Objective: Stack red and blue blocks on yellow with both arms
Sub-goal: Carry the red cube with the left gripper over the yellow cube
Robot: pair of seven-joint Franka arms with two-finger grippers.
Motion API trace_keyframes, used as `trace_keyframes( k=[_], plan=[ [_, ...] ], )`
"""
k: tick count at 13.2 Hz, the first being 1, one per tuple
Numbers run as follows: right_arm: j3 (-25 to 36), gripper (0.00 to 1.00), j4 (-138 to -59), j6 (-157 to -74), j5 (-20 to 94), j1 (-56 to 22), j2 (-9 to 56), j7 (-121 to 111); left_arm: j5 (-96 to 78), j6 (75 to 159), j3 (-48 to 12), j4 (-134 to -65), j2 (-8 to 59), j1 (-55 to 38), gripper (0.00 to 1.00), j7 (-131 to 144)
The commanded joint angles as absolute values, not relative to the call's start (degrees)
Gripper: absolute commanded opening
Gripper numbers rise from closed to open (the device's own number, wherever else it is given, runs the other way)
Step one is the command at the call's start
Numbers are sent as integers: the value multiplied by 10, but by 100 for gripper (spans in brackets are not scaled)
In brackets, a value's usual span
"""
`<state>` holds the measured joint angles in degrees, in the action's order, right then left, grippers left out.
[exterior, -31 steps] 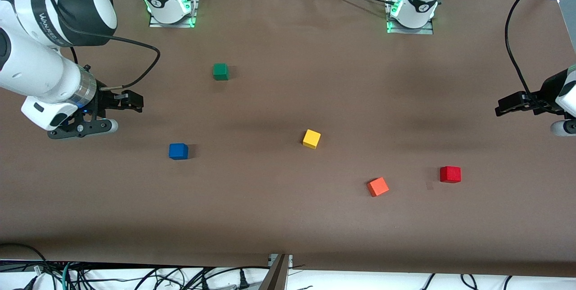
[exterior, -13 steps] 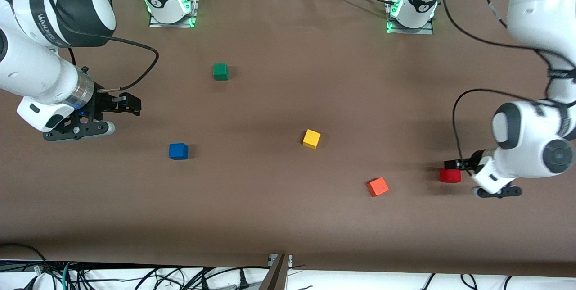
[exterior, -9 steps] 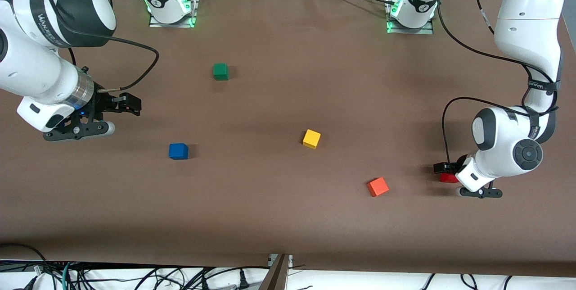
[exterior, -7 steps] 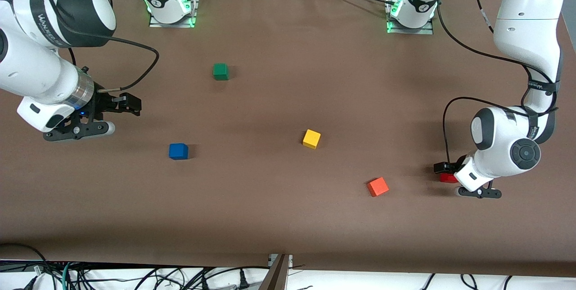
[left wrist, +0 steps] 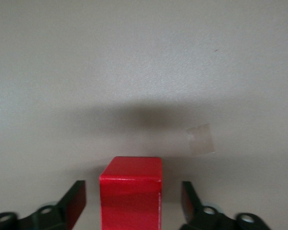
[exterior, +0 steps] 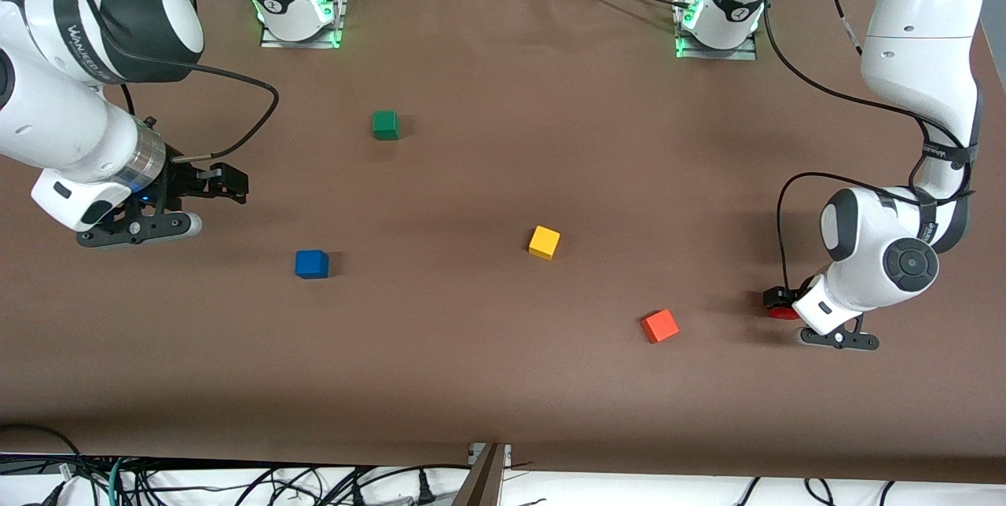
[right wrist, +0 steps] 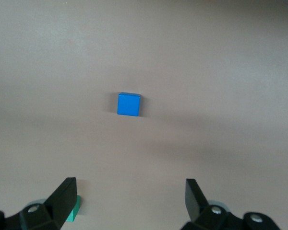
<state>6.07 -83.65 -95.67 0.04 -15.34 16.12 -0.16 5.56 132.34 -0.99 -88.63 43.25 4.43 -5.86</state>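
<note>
The red block [exterior: 783,313] lies near the left arm's end of the table. My left gripper [exterior: 778,302] is low over it and open. In the left wrist view the red block [left wrist: 131,194] stands between the two fingers with a gap on each side, and the gripper [left wrist: 133,203] is not closed on it. The blue block [exterior: 312,264] lies toward the right arm's end and shows in the right wrist view [right wrist: 129,104]. My right gripper [exterior: 225,182] waits open and empty above the table there [right wrist: 129,199]. The yellow block [exterior: 544,243] sits alone mid-table.
An orange cube [exterior: 660,326] lies between the yellow and red blocks, nearer to the front camera. A green cube [exterior: 385,125] sits nearer the robots' bases and shows beside a finger in the right wrist view [right wrist: 73,209]. A small pale patch [left wrist: 200,139] marks the table by the red block.
My left arm swung in from the table's end and came down so that its open fingers stand on either side of the red block. The right arm has barely moved.
</note>
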Motion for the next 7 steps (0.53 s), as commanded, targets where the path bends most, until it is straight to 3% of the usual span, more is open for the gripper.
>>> trace_keyframes(
  k=[1,2,7],
  plan=[
    [59,100,-838,-962,10,-150,160,4,57,1333,-11,-896,429,50,8,-76],
    [59,100,-838,-962,9,-150,160,4,55,1333,-11,-896,429,55,0,-75],
    [59,100,-838,-959,9,-150,160,4,-21,1267,-50,-858,391,17,0,-7]
  ],
)
